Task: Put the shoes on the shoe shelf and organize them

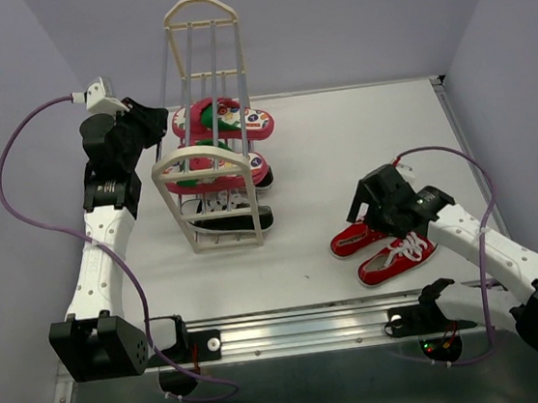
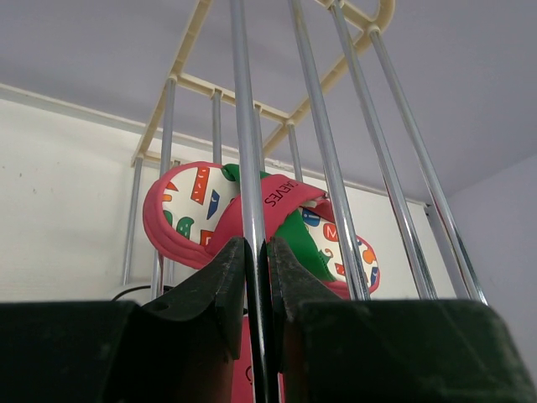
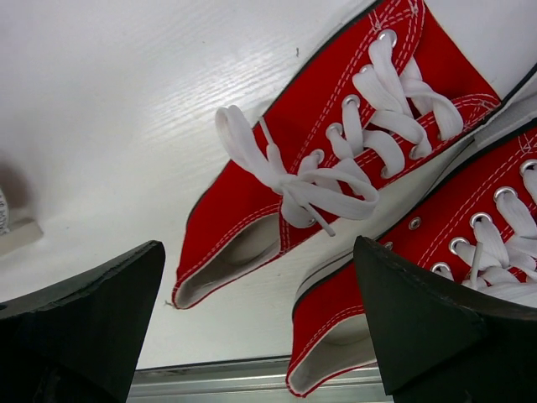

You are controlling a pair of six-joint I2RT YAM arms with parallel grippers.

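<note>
On the left, we see the left claw (image 1: 142,125) up against the upper part of the shoe shelf (image 1: 200,151). In the left wrist view it is pinched narrow on one silver rod (image 2: 252,168) of that shelf. Just behind the rods lie the pink flip-flops (image 1: 226,119) with green straps, side by side on one tier. The black sneakers (image 1: 234,220) sit on a low tier. The shelf stands upright on the white counter (image 1: 339,135).

Further right, the red sneakers (image 1: 383,249) lie side by side on the counter, well apart from the shelf. The right claw (image 1: 368,217) hangs over their heel ends, spread wide and holding nothing. We cannot tell whether its fingers (image 3: 92,311) touch the shoes.
</note>
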